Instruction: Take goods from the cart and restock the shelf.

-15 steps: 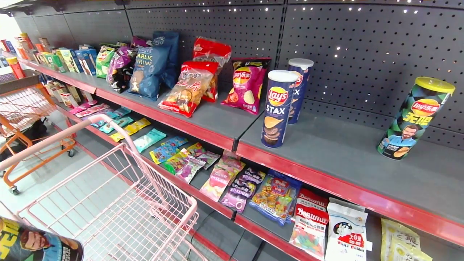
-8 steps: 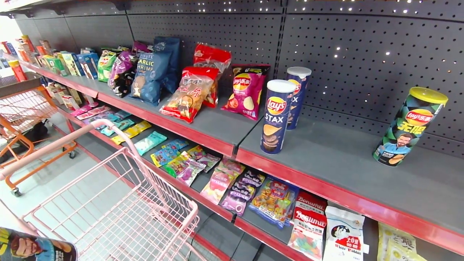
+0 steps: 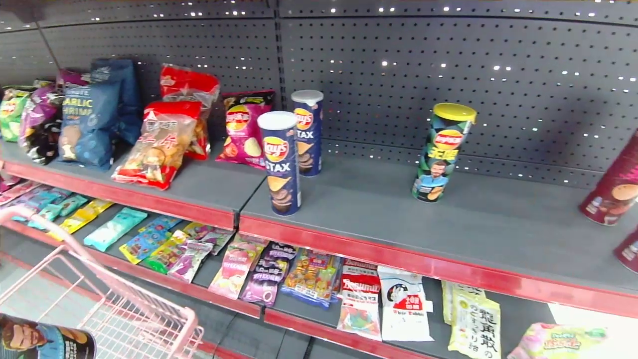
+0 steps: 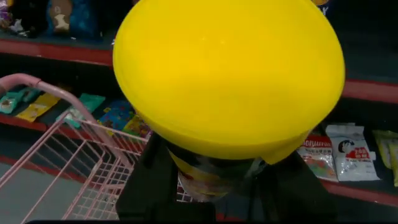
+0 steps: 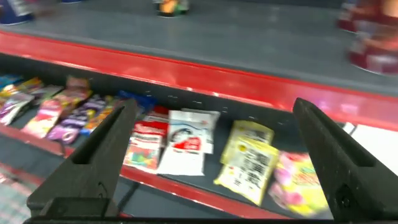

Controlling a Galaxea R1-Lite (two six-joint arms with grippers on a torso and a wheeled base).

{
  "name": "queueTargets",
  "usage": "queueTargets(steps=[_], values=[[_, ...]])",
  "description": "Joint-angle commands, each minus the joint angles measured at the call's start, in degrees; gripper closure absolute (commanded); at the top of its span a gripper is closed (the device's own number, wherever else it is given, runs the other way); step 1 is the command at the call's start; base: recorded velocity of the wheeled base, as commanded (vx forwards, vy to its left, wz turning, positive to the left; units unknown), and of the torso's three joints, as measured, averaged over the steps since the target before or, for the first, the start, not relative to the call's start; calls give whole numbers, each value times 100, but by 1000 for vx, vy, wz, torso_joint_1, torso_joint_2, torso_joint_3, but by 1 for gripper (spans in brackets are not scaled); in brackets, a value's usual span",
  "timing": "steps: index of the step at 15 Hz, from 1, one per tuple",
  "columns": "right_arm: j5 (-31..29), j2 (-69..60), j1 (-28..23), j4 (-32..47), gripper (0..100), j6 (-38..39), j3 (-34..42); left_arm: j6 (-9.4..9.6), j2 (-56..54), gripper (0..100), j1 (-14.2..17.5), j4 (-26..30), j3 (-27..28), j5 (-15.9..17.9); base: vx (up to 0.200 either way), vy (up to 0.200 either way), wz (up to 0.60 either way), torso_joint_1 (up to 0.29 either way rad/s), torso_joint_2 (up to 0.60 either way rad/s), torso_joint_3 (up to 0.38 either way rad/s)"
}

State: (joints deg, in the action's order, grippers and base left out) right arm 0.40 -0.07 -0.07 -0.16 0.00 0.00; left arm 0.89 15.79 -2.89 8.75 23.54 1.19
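**Holding one chip can [image 3: 45, 339] at the cart [image 3: 193, 324]**

Left gripper [image 4: 214, 186]: fingers pinching yellow-lidded chip can, low beside pink cart. Shelf [image 3: 379, 209], top tier: snack bags [image 3: 159, 149], two blue cans [image 3: 281, 162], one green can [image 3: 441, 152] upright, maroon cans [image 3: 610, 189] at far right. Right gripper [image 5: 211, 155]: fingers spread, facing packets [image 5: 186, 146] on lower tier.

Bare shelf [image 3: 369, 209] between blue cans [image 3: 282, 164] and green can [image 3: 441, 154], open gap toward maroon cans [image 3: 612, 187]

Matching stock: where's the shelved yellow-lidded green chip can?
The yellow-lidded green chip can stands right of centre on the upper shelf, head view, between white-lidded blue cans and dark red cans.
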Motion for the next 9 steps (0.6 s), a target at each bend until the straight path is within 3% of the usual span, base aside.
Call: queueTargets(steps=[1, 4, 6, 8, 9], values=[[4, 7, -1, -2, 0, 0, 0, -1, 30, 100, -10, 4, -7, 4, 0, 0, -600, -2, 2, 2], [4, 7, -1, -2, 0, -9, 0, -1, 39, 100, -10, 4, -7, 4, 0, 0, -600, 2, -1, 1], [13, 7, -1, -2, 0, -35, 0, 34, 21, 100, -10, 4, -16, 4, 0, 0, 0, 0, 0, 0], [13, 7, -1, -2, 0, -44, 0, 403, 30, 100, -1, 21, -34, -32, 0, 0, 0, 0, 0, 0], [13, 7, -1, -2, 0, -44, 0, 781, 21, 100, -10, 21, -51, -49, 0, 0, 0, 0, 0, 0]])
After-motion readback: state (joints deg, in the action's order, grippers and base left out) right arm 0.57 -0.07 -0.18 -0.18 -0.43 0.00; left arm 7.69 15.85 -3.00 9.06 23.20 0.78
